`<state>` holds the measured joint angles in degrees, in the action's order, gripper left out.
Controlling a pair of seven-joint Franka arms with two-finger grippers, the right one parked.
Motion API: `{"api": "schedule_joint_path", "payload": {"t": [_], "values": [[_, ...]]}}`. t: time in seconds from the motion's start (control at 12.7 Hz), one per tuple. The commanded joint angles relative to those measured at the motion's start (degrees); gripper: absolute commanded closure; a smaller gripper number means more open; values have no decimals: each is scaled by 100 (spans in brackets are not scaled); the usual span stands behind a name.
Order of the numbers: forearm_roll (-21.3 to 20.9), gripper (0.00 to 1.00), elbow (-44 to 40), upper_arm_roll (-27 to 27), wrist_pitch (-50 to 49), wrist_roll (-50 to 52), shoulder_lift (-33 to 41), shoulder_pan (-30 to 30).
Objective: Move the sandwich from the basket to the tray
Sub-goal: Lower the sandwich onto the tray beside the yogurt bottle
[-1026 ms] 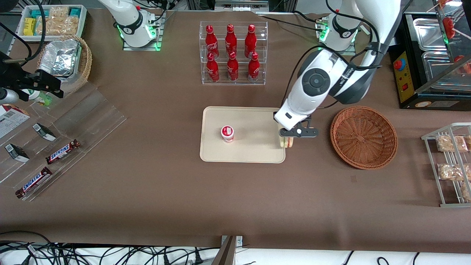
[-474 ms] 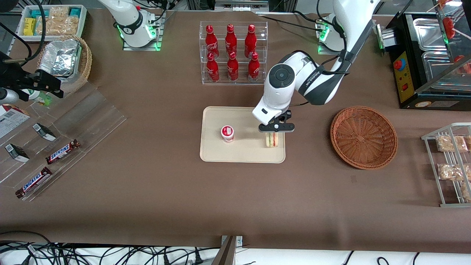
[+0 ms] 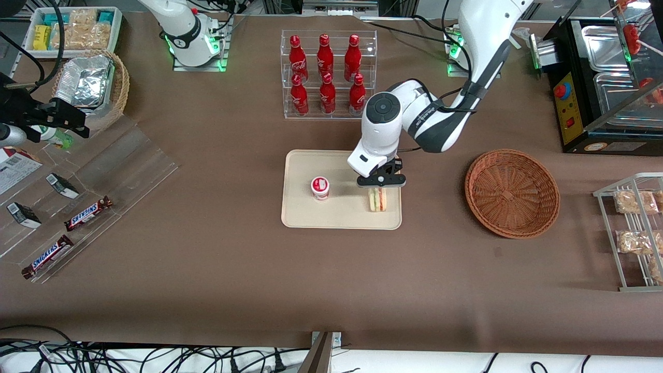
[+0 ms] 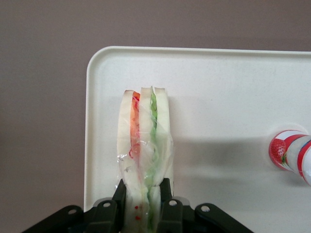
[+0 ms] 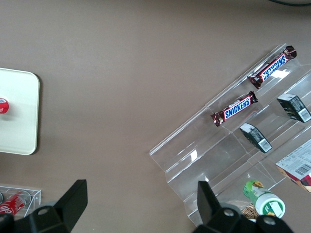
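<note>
Brown cloth covers the table (image 3: 217, 269) that carries everything. Over the tray (image 3: 331, 215), the gripper (image 3: 379, 185) pinches the sandwich (image 3: 378, 199) between its two black fingers (image 4: 167, 213), holding it upright on edge with red and green filling showing through the clear wrap. The sandwich hangs just above or on the tray near the edge closest to the basket (image 3: 512, 192), by the corner nearer the front camera; whether it touches the tray cannot be told. A small cup (image 3: 320, 187) stands on the tray beside it, apart from it, toward the parked arm's end. The basket lies off the tray toward the working arm's end of the table, with nothing in it.
</note>
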<state>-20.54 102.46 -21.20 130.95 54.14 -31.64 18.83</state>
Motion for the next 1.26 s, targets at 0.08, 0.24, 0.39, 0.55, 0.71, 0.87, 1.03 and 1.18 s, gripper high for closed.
{"api": "schedule_joint_path", "payload": {"t": [0.08, 0.24, 0.39, 0.55, 0.71, 0.87, 1.03, 1.18], "values": [[-275, 70, -6, 20, 97, 247, -61, 77], [-284, 70, -15, 20, 106, 281, -97, 77], [-284, 70, -15, 20, 106, 299, -105, 95], [-284, 70, -15, 28, 106, 317, -140, 165], [-293, 69, -15, 28, 106, 396, -140, 165], [-302, 69, -15, 28, 106, 396, -141, 174], [-381, 69, -6, 28, 106, 448, -141, 174], [-381, 69, -6, 28, 106, 449, -141, 174]]}}
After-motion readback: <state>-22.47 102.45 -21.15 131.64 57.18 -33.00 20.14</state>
